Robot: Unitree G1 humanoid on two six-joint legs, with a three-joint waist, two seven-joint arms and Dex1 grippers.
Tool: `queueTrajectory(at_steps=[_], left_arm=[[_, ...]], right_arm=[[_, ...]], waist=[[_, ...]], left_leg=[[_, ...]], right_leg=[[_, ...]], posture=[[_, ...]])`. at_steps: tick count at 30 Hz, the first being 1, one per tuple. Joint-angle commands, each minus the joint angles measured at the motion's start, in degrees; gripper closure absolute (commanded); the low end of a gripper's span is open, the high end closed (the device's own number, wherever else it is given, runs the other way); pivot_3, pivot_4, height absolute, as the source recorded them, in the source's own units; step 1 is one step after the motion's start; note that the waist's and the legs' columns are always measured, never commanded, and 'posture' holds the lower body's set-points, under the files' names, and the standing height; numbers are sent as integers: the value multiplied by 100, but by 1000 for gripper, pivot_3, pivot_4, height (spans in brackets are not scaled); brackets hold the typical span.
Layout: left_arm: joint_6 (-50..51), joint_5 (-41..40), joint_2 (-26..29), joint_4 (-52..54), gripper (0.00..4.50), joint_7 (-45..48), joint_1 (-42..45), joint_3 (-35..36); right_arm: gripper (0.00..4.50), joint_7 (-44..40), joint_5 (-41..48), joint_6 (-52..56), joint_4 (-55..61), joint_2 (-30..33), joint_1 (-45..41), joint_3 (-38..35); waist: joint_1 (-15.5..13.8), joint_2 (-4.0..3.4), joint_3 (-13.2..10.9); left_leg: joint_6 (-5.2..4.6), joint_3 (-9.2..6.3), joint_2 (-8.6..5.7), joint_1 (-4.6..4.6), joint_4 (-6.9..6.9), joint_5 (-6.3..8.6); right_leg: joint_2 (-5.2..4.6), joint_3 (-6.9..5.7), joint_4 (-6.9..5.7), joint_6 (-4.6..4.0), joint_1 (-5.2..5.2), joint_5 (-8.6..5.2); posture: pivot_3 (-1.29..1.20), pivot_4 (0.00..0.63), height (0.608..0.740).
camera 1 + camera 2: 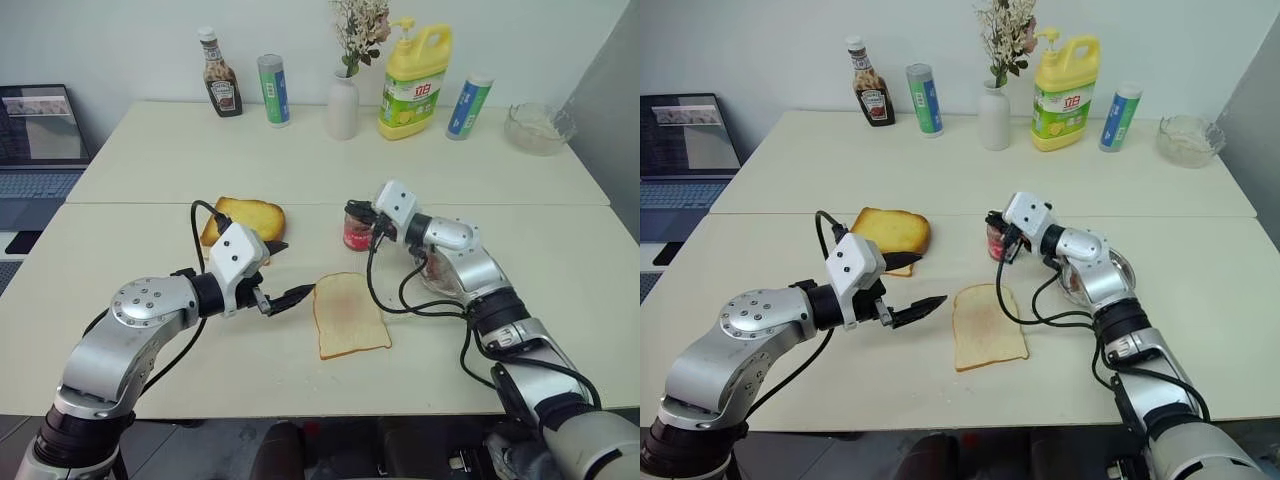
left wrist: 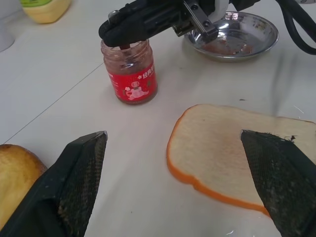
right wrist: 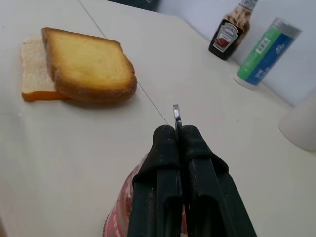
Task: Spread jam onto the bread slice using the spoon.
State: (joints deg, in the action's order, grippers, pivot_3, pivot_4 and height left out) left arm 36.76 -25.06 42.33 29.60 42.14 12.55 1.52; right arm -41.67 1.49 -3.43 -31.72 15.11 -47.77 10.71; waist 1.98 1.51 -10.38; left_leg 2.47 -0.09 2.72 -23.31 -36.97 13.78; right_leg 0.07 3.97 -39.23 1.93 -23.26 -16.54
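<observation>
- Right wrist view: the right gripper (image 3: 178,132) has its fingers pressed together on the spoon (image 3: 176,115), whose metal end pokes out above the jam (image 2: 130,73) jar.
- Left gripper (image 1: 292,297) is spread wide, hovering just beside the bread slice (image 1: 349,314).
- Bread slice lies flat on the table (image 1: 150,170), near the jar.

— What is standing behind the cream tabletop (image 1: 150,160)?
— A plain white wall (image 1: 120,40) is running along its far edge.
— And the light?
— It is falling evenly; a seam (image 1: 300,204) is crossing the surface.
</observation>
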Motion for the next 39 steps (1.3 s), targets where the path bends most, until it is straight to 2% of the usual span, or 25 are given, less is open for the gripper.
queueTrajectory(at_steps=[1, 8, 26, 39], left_arm=[[-160, 50, 7, 80, 0, 14, 11, 41], [-202, 89, -16, 32, 0, 3, 5, 20], [-294, 199, -30, -47, 0, -2, 10, -6], [-381, 282, -32, -90, 0, 20, 34, -84]], right_arm=[[4476, -21, 427, 817, 355, -120, -64, -321], [4476, 188, 767, 1894, 551, -309, -105, -659], [4476, 778, 1367, 2602, 244, -799, -79, -1336], [4476, 1295, 2141, 3428, 432, -962, -300, -2024]], waist=[[0, 0, 0], [8, 0, 0], [62, 2, 1], [89, 1, 1]], left_leg=[[0, 0, 0, 0, 0, 0], [0, 3, 0, 9, 1, 0], [0, 8, 0, 25, 1, 0], [0, 8, 0, 25, 2, 0]], right_leg=[[0, 0, 0, 0, 0, 0], [1, 1, -14, 0, 0, 0], [4, 8, -33, 0, 5, -1], [4, 8, -33, 0, 5, -1]], posture=[[0, 150, 740], [0, 150, 740], [0, 150, 740], [0, 150, 740]])
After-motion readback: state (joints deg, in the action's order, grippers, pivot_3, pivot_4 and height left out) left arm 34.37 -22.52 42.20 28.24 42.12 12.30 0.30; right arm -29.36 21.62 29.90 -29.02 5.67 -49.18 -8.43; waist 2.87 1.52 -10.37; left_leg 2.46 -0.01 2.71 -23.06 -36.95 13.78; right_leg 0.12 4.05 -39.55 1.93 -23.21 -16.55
